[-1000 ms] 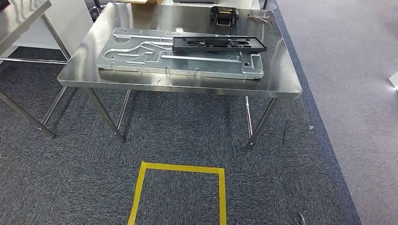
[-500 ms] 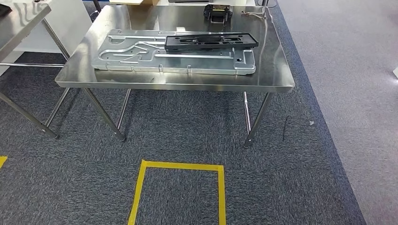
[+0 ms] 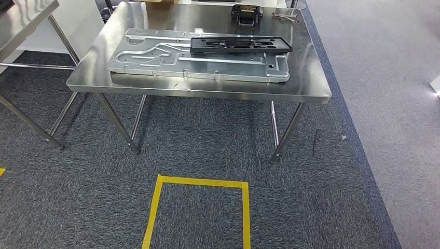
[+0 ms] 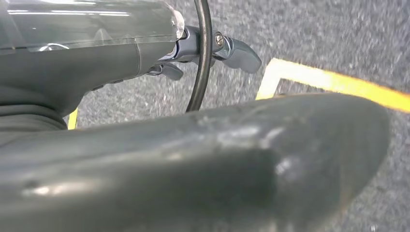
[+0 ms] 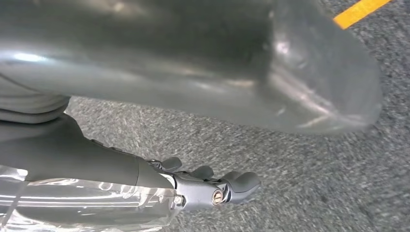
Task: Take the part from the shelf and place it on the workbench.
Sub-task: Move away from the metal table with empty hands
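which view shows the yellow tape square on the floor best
The head view: the yellow tape square lies open on the carpet before the steel table. The left wrist view catches one corner; the right wrist view catches just a short strip.

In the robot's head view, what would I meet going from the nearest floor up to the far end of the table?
Yellow tape square → table's front edge → large metal plate → black tray resting on that plate → small black part.
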